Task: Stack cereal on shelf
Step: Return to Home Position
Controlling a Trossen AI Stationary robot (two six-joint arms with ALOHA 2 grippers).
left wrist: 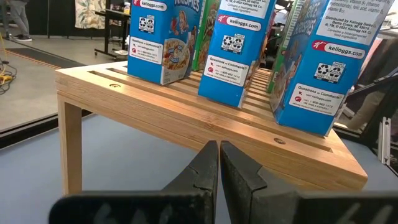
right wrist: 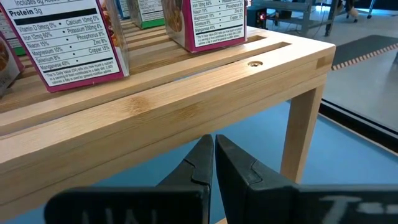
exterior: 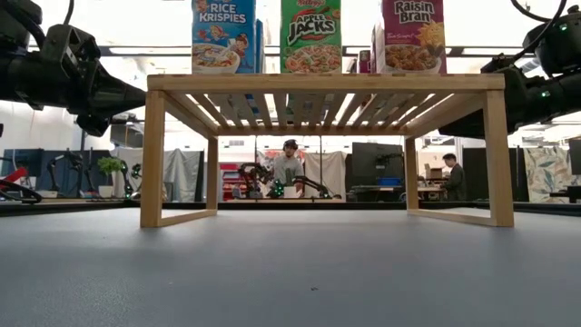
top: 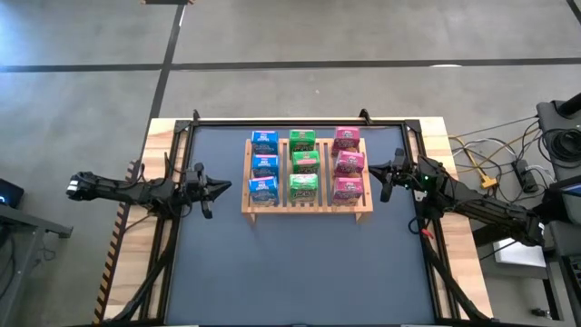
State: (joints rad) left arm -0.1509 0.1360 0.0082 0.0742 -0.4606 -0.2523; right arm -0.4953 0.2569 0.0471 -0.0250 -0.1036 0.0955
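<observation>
- Left gripper (top: 218, 189) hangs at 9 o'clock of the shelf (top: 307, 211), just clear of it, its fingers pressed together on nothing.
- Right gripper (top: 379, 174) hangs at 3 o'clock of the shelf, likewise closed and empty.
- The shelf stands on the table (top: 300, 272), toward its 12 o'clock edge.
- Nine boxes stand upright on it in three lines: blue boxes (top: 264, 166) at 9 o'clock, green boxes (top: 303, 163) in the middle, pink boxes (top: 348, 163) at 3 o'clock.

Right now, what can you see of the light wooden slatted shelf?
The light wooden slatted shelf stands level on four square legs on the dark grey table, a plain frame around parallel slats. On top stand three blue cardboard cereal boxes, three green boxes and three pink boxes, each colour in a row. Nothing else touches it.
</observation>
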